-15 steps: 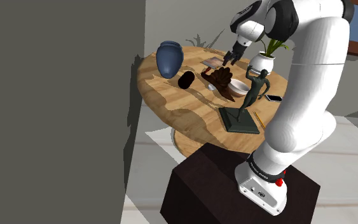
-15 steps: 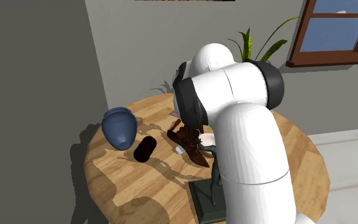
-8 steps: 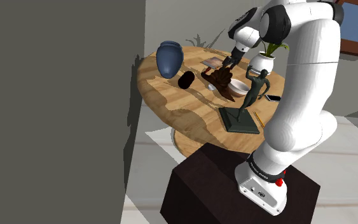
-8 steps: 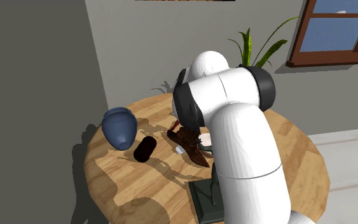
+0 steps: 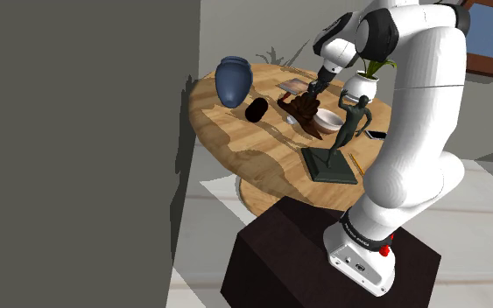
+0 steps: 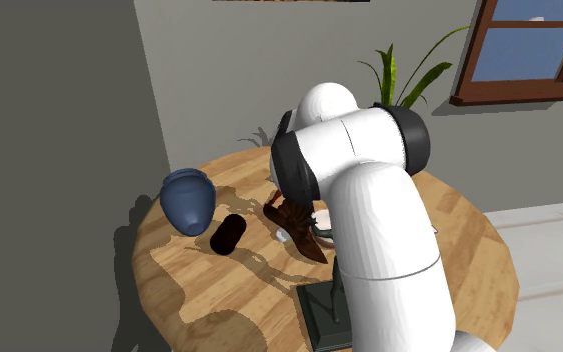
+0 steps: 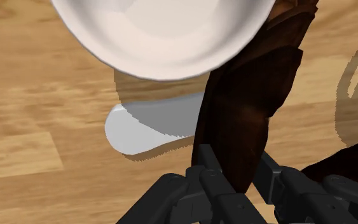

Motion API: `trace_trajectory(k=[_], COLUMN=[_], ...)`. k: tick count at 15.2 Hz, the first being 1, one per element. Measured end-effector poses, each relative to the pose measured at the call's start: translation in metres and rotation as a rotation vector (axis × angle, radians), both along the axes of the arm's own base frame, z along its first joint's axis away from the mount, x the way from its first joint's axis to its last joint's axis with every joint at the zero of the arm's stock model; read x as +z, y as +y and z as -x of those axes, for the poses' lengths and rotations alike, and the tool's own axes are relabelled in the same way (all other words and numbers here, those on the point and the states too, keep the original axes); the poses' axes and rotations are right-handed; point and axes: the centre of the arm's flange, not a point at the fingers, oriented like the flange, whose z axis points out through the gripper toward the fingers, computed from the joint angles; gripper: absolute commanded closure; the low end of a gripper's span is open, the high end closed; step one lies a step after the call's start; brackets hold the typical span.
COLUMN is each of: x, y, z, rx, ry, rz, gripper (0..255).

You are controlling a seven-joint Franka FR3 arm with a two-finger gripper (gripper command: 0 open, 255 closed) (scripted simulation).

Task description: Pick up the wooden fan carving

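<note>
Round wooden table (image 5: pixel 235 140) by the grey wall, crowded with ornaments. Among them the wooden fan carving (image 7: pixel 247 108) stands on edge, resting on the tabletop just beside a white bowl (image 7: pixel 165 32). Directly above it the gripper (image 7: pixel 234 175) straddles the thin slab across its width, black fingers (image 7: pixel 204 173) apparently pressed to either face, clamped on it; I'd say the lift should go straight up
</note>
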Motion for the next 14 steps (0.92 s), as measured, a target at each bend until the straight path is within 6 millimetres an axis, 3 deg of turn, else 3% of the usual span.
trace_trajectory(k=[5, 14], x=[0.002, 0.047], y=[0.001, 0.001], z=[0.0, 0.001], rx=[0.001, 0.001], ry=[0.001, 0.001], rz=[-0.001, -0.001], gripper=[255, 255])
